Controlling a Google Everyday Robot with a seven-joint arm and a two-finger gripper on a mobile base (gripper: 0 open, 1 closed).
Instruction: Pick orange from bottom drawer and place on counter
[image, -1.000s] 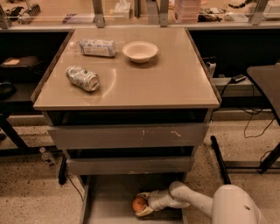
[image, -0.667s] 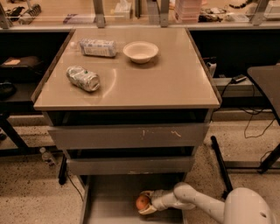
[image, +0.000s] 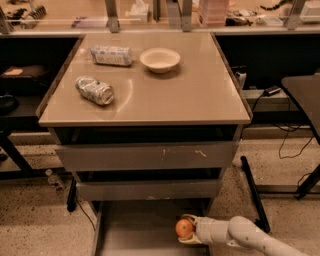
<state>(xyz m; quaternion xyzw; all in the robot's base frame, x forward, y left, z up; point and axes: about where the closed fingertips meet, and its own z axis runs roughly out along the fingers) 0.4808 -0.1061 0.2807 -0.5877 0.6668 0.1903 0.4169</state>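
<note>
The orange (image: 183, 228) is small, round and bright. It sits between the fingers of my gripper (image: 186, 229), just above the right side of the pulled-out bottom drawer (image: 135, 230), a grey tray with a flat floor. My white arm (image: 240, 235) reaches in from the lower right. The gripper is shut on the orange. The tan counter (image: 195, 90) lies above, on top of the grey cabinet.
On the counter stand a white bowl (image: 160, 59), a lying crushed can (image: 95, 90) and a lying wrapped packet (image: 111, 55). Two upper drawers (image: 145, 157) are closed. A black table leg (image: 254, 197) stands right of the cabinet.
The gripper has moved right with the orange and now holds it near the drawer's right side, slightly higher; the arm has drawn back toward the lower right.
</note>
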